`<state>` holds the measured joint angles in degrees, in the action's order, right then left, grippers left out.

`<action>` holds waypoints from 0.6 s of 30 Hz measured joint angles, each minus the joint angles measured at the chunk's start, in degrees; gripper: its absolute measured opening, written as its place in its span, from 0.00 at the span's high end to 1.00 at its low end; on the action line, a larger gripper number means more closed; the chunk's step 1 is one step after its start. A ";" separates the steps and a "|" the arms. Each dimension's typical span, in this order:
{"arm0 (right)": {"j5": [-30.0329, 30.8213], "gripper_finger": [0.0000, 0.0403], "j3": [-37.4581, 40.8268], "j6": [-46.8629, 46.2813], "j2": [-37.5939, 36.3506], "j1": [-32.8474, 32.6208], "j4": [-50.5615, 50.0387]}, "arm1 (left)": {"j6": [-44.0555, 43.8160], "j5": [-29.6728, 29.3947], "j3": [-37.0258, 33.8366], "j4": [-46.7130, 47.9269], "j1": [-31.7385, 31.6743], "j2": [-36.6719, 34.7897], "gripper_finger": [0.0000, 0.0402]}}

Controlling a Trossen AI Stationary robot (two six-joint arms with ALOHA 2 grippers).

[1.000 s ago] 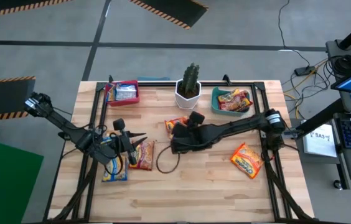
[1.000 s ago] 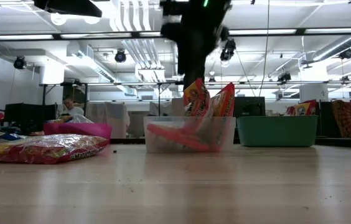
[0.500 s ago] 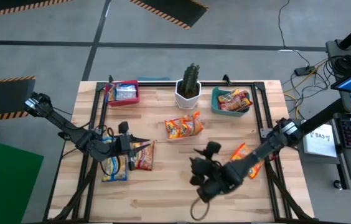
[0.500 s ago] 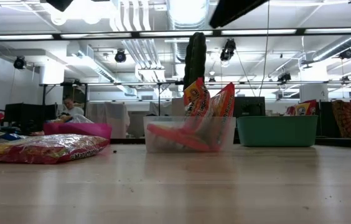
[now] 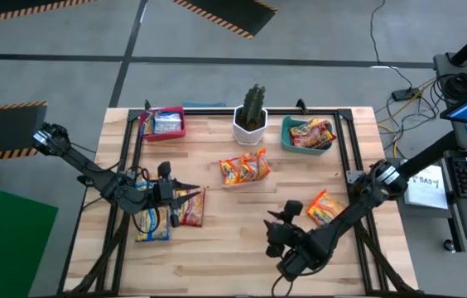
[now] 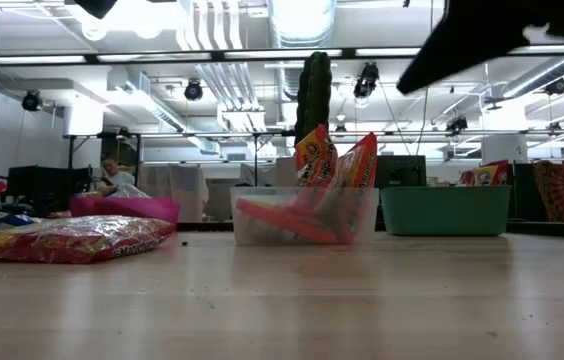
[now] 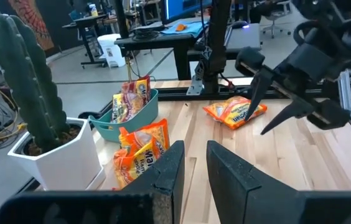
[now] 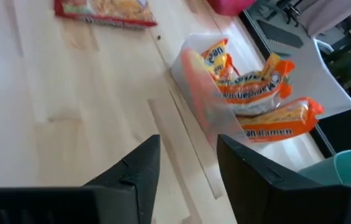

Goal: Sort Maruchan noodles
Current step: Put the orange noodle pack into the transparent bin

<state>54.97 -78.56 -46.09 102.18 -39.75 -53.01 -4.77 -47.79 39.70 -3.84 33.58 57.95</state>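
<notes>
Nearest the front edge of the wooden table (image 5: 217, 265), the right gripper (image 5: 276, 228) hangs over bare boards, right of centre; its two dark fingers (image 8: 132, 171) stand parted with nothing between them. Just beyond it, toward the right side, one orange packet (image 5: 326, 208) lies flat and alone. At mid-depth on the left, the left gripper (image 5: 185, 192) reaches over a red-orange packet (image 5: 190, 207) that lies beside a yellow-and-blue packet (image 5: 152, 222). Its fingers (image 7: 233, 177) show only a narrow gap and hold nothing in the left wrist view; whether the tips touch the packet beneath cannot be told from above.

At the table's centre, three orange packets (image 5: 244, 168) stand propped together. In the low view they appear to sit in a shallow clear tub (image 6: 305, 217), though the overhead view does not show it clearly.

Along the far edge stand three containers:
- Left: a red bin (image 5: 164, 124) holding packets, one yellow-and-blue at its edge.
- Middle: a white pot (image 5: 250, 124) with a green cactus (image 5: 254, 101).
- Right: a teal bin (image 5: 291, 141) holding orange and red-orange packets (image 5: 312, 132).

Beyond the table, the low view shows a workshop with a person (image 6: 114, 176) seated far off at the left.
</notes>
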 joint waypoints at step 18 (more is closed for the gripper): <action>-3.64 0.81 15.94 32.05 -13.75 4.72 40.55 | 7.91 -0.10 0.04 -4.71 -0.37 3.55 0.87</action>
<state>51.33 -62.62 -14.05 88.43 -35.03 -12.46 3.14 -47.89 39.75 -8.56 33.21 61.51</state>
